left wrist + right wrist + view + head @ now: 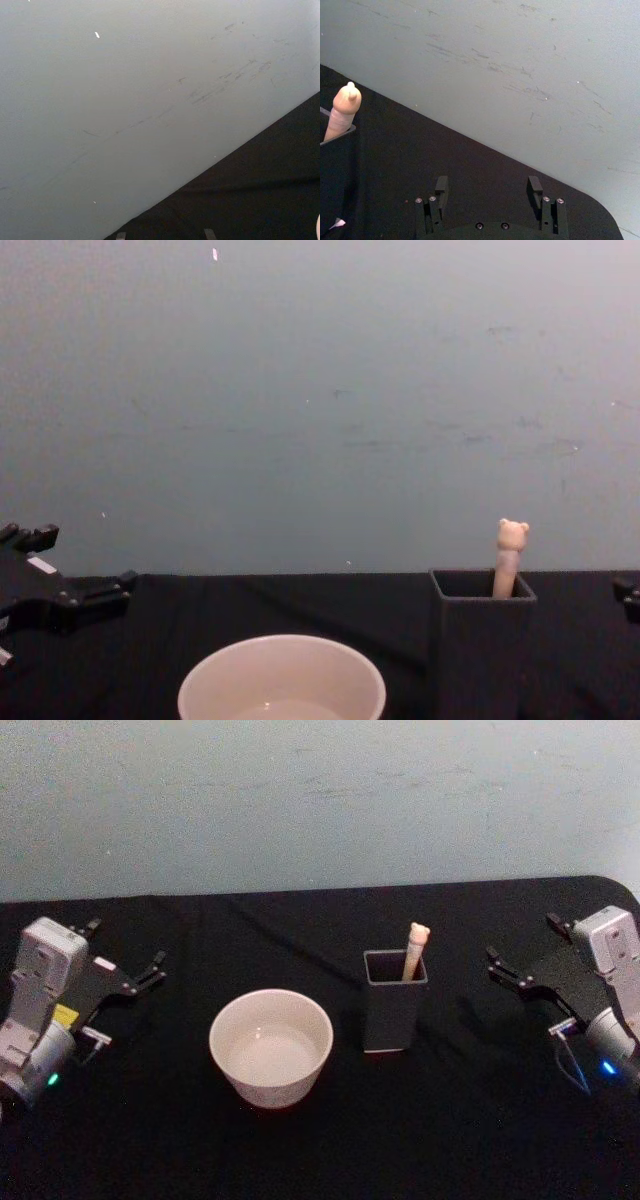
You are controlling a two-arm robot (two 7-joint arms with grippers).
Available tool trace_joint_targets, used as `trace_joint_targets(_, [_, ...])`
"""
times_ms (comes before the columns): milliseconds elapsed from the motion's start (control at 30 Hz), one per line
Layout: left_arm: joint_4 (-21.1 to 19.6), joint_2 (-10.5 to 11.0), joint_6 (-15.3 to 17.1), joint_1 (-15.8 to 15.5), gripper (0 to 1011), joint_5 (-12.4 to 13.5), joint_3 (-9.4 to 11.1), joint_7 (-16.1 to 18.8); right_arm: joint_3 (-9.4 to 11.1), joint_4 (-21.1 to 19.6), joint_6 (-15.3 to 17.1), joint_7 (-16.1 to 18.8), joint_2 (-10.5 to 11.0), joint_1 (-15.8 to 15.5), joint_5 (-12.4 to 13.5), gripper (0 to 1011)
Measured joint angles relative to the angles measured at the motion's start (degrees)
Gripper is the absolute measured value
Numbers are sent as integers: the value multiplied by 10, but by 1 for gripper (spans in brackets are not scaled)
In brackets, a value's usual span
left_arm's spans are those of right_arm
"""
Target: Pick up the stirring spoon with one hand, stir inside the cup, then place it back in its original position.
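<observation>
The stirring spoon (415, 948) stands in the dark grey holder box (393, 1015), leaning toward its far right corner. Only its bear-head knob and a short stretch of pale shaft show above the rim. The holder sits on the black tablecloth (320, 1160) a little right of centre. The cream-white cup (270, 1085) stands upright near it on the left, not touching it. Whether the cup holds any liquid is hard to tell.

None of the 3 steps has begun, so the pick-up is the step in hand. The 2 grippers sit at opposite edges of the table, well apart from the spoon. The left gripper (128, 942) rests at the left edge beyond the cup, its fingers spread and empty. The right gripper (521, 937) rests at the right edge with its fingers also spread, gripping nothing. In the right wrist view the spoon's knob shows off to the side of that gripper.

The right gripper lies nearer the holder, so it looks the likelier 1 to reach. The next move probably calls for bringing it over the holder and lining its open fingers up around the exposed shaft just under the knob. It would then pinch there and lift straight up, so the dark lower part clears the thin walls without tipping the box.
</observation>
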Motion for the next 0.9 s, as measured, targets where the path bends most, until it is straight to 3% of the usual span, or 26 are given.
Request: trace_joint_targets(900, [0, 0, 0, 0, 1001, 0, 0, 0, 0, 0, 0, 0, 0, 0, 0, 1000])
